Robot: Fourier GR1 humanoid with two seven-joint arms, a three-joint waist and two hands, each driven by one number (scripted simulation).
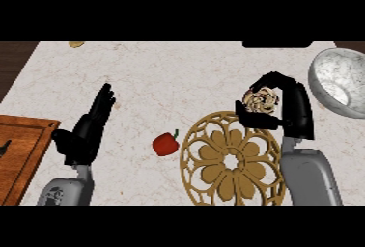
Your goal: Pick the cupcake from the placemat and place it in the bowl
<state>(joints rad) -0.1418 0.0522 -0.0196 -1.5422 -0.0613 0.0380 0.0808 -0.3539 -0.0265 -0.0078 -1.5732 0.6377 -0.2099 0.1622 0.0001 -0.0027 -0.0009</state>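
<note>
The cupcake (261, 100), pale with swirled frosting, is held in my right hand (294, 110), whose fingers and thumb curl round it. It sits just beyond the far right edge of the round tan lattice placemat (230, 161). The white marbled bowl (341, 86) stands to the right of the hand, partly cut by the view's right edge. My left hand (89, 128) rests open at the left with its fingers straight and pointing up, holding nothing.
A red bell pepper (165, 144) lies just left of the placemat. A wooden board (21, 154) sits at the left edge. A small tan object (76, 44) lies at the counter's far edge, and a dark object (278, 44) at the far right.
</note>
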